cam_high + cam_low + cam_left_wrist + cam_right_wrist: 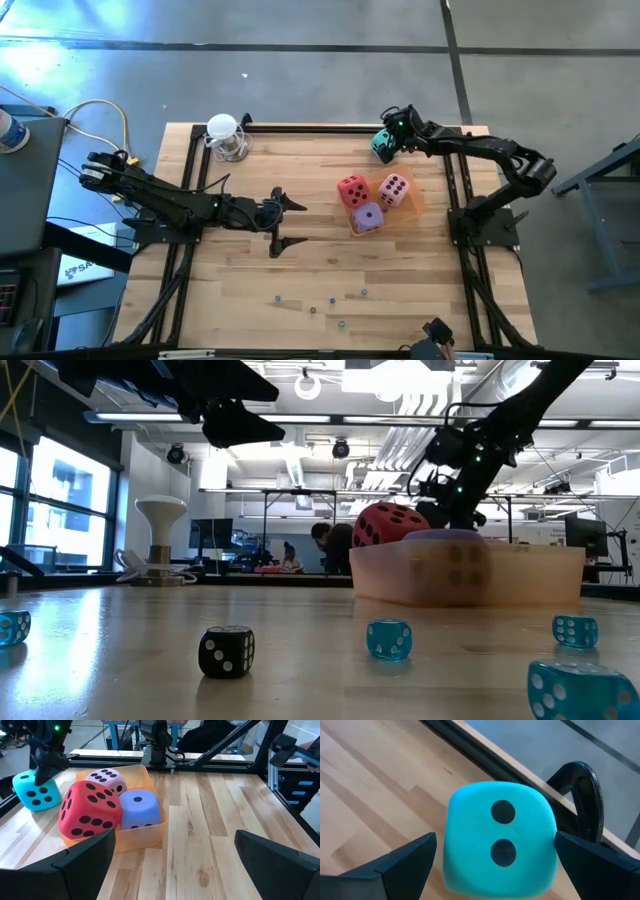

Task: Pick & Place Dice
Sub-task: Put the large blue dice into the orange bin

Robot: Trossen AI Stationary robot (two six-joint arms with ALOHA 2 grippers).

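While the right end effector [495, 857] gapes, the teal die [500, 852] shows two pips.

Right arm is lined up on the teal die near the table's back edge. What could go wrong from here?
1. The teal die sits close to the table's back rail; the open right gripper straddles it and could nudge it off.
2. The orange tray already holds the red die, pink die and purple die, so little room remains.

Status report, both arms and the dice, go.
Right gripper open, straddling teal die at far table edge. Left gripper open, waiting mid-table. Red, pink, purple dice in orange tray. Nothing blocking.
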